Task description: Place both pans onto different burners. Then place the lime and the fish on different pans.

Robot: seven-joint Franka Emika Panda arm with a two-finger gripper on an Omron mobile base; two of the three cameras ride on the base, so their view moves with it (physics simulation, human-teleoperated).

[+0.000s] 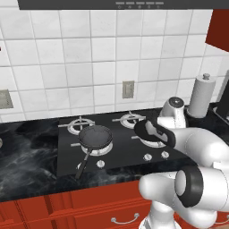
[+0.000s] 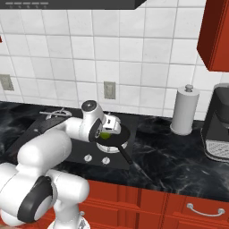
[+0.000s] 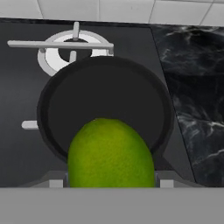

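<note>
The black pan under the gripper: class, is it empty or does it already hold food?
Empty. In the hand view the black pan shows a bare dark floor; the lime sits between the gripper fingers above its near rim.

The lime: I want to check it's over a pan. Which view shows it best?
The hand view: the lime looms large above the black pan. The right base view gives a green sliver behind the arm; in the left base view the arm hides it.

White arm reaches forward and down; pincer (image 2: 107, 133) seemingly clamped, fingertips barely visible.
</note>
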